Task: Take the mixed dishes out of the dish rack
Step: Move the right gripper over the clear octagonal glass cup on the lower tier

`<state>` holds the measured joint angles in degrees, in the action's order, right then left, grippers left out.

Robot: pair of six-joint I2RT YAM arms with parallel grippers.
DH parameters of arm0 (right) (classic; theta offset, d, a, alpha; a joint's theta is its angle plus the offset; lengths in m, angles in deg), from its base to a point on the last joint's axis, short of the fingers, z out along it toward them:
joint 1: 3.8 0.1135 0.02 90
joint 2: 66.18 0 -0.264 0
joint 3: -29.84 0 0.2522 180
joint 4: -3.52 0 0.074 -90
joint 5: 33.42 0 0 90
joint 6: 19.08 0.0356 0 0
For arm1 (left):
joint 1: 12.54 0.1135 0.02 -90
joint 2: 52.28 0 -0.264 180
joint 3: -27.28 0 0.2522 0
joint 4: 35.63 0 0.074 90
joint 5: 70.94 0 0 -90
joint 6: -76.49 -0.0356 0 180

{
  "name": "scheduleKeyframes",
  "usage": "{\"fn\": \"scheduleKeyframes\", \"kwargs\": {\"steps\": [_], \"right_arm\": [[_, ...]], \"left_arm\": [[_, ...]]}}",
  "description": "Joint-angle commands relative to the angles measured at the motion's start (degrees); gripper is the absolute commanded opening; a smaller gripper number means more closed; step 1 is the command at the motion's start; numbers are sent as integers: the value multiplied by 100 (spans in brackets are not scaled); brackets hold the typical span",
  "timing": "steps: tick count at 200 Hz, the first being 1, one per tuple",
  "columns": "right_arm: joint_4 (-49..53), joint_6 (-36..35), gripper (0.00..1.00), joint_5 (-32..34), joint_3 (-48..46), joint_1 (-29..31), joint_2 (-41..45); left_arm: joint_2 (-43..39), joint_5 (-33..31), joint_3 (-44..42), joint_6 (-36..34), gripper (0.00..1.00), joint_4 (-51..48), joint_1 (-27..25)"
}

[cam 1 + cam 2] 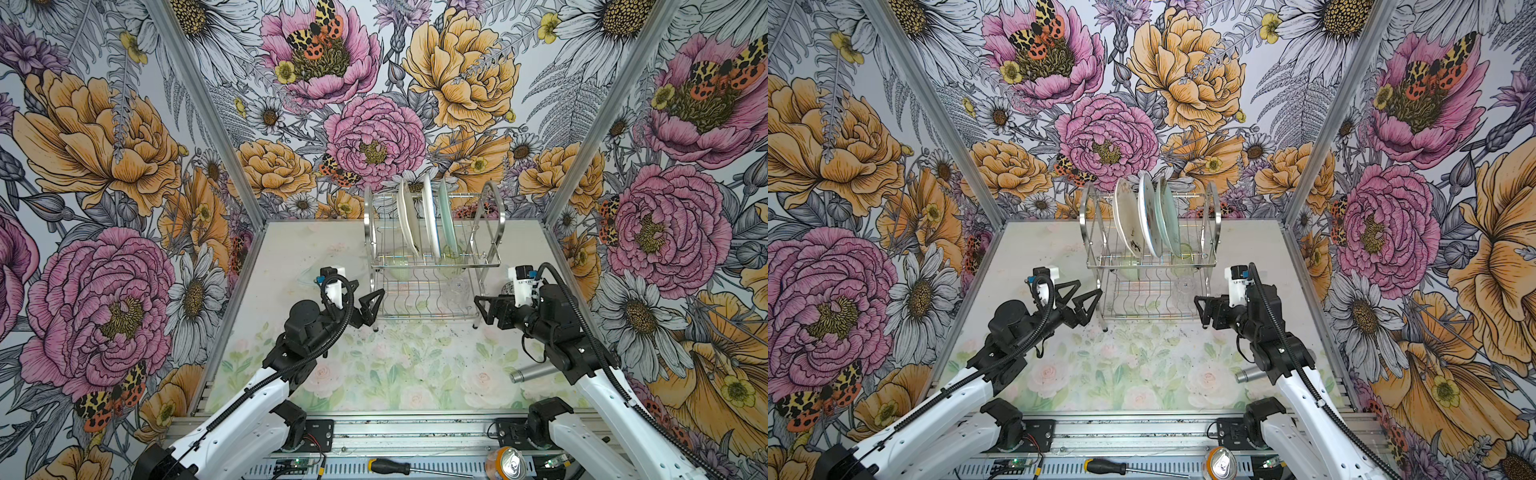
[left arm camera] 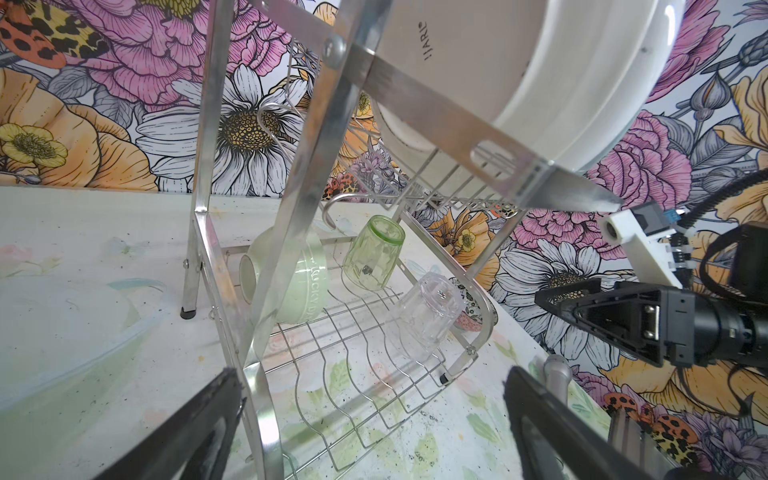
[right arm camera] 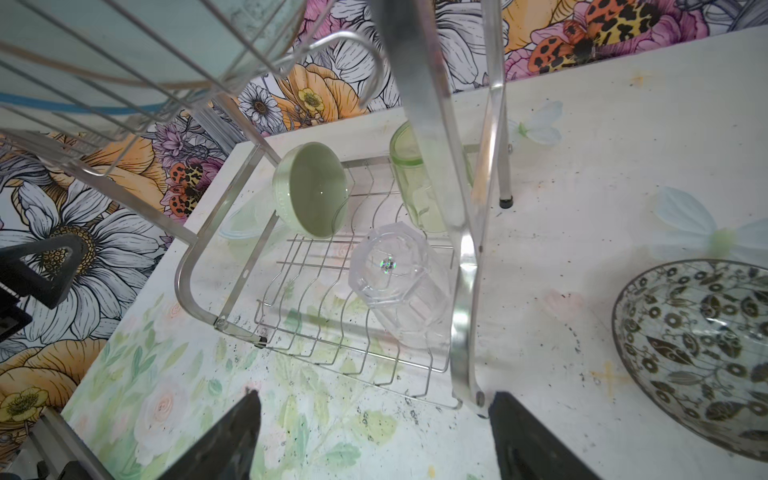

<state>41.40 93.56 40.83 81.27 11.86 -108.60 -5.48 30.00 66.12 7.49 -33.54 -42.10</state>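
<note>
The dish rack stands at the back of the table. Three plates stand in its upper shelf: cream, white and mint green. On the lower tier lie a pale green bowl, a green tumbler and a clear glass. A speckled bowl sits on the table right of the rack. My left gripper is open at the rack's front left corner. My right gripper is open and empty at its front right corner.
A grey metal cylinder lies on the table under my right arm. Something translucent rests left of the rack. A screwdriver and a can lie on the front rail. Flowered walls close in three sides.
</note>
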Motion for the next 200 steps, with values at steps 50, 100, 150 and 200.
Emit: {"fn": "scheduleKeyframes", "kwargs": {"steps": [50, 100, 150, 200], "right_arm": [[-935, 22, 95, 609, 189, 931, -1077], [-1371, 86, 94, 1013, 355, 1174, -1681], [-1637, 201, 100, 1678, 259, 1298, -1934], [-1862, 143, 100, 1472, 387, 1319, -2313]], "left_arm": [[59, -211, 132, -50, 99, -64, -106], [-49, -368, 99, -111, 99, -143, -99], [-24, -408, 93, -157, 99, -197, -98], [6, -408, 107, -175, 99, -188, -101]]}}
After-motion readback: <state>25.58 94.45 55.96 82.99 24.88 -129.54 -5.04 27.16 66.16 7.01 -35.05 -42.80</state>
